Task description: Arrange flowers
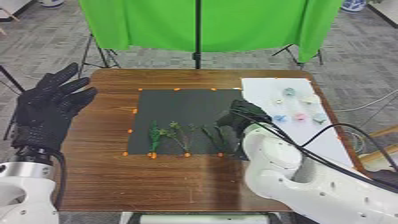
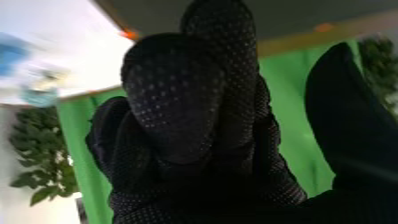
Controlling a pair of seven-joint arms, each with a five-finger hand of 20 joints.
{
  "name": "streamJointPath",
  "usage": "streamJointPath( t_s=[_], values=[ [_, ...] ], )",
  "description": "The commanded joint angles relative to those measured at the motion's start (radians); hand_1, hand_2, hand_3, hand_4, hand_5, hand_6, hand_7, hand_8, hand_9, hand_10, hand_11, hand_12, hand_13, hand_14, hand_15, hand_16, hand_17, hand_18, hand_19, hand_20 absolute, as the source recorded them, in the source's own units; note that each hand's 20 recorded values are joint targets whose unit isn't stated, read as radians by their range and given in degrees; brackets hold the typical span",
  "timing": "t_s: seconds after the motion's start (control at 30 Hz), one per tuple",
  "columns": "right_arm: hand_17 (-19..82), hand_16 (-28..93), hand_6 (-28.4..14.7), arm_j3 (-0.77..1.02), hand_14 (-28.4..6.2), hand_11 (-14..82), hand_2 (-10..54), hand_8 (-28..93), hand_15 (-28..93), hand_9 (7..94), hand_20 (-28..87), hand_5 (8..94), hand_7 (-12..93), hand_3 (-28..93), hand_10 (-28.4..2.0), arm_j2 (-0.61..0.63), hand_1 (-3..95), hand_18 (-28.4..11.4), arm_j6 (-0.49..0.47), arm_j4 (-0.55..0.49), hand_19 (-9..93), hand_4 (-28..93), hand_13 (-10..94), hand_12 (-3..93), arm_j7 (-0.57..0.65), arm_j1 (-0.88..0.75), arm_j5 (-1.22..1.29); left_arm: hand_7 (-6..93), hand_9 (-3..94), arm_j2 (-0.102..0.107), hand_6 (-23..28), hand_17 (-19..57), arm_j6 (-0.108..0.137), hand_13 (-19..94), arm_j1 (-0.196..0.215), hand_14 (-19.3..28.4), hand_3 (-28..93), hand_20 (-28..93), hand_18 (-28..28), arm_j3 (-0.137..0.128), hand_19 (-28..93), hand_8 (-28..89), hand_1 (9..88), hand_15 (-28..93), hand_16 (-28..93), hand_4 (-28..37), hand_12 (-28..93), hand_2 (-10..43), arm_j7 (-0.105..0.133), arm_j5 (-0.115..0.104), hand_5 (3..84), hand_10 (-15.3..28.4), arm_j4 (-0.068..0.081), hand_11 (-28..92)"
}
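In the head view, my right hand [image 1: 242, 116] is over the dark mat's right edge, beside the white sheet [image 1: 330, 146]; in the right wrist view the same hand [image 2: 200, 115] is only slightly open, loosely bent fingers apart from the thumb, holding nothing visible. My left hand [image 1: 46, 112] stays open beyond the table's left side. Green stems [image 1: 155, 136], thin branching stems [image 1: 187, 138] and darker stems [image 1: 216, 137] lie on the mat. The sheet bears small blossoms: teal [image 1: 289, 92], white [image 1: 309, 99], blue [image 1: 280, 118], pink [image 1: 299, 117]. In the right wrist view, a blue blossom [image 2: 11, 52] appears blurred.
The dark mat [image 1: 173, 105] lies on the brown wooden table [image 1: 111, 110], with orange markers around its edges. Behind the table hangs a green cloth [image 1: 151, 27] with a dark pole [image 1: 197, 35] before it. Black cables run along my right arm.
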Motion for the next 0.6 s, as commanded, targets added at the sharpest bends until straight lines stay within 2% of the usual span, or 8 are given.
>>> streamJointPath(
  t_s=[0.03,0.3,0.6],
  values=[
    [60,20,-5.0,0.016,-6.6,33.8,6.6,-10,55,93.7,41,78.1,15,73,-12.2,0.049,25.6,-20.3,-0.026,-0.002,93,-20,93,16.8,-0.018,-0.07,0.065,13.4,30.3,-0.012,10.6,-7.4,0.006,24,0.017,27.5,76,7,24.9,0.004,66,-9,21.7,56,-12,-28.3,10,12.3,0.0,0.001,36.1,20.3,0.002,29],
    [59,20,-3.9,0.005,-7.2,35.8,9.0,-11,55,93.7,42,83.2,14,75,-12.4,0.037,24.7,-21.2,-0.058,-0.014,93,-19,94,16.1,-0.013,-0.078,0.078,13.4,30.3,-0.011,10.6,-7.4,-0.011,24,0.012,27.5,76,7,24.8,0.001,66,-9,21.8,56,-12,-28.3,10,12.5,-0.006,0.006,36.1,20.3,0.006,29],
    [60,20,-3.7,-0.029,-7.6,37.0,9.8,-11,56,93.7,43,85.7,14,75,-12.3,0.015,24.2,-21.6,-0.06,-0.023,93,-18,94,15.6,-0.044,-0.066,0.097,13.3,30.3,-0.009,10.6,-7.4,-0.004,24,0.013,27.5,76,7,24.8,0.003,66,-9,21.8,56,-12,-28.3,10,12.5,-0.006,0.005,36.1,20.3,0.004,29]
  ],
)
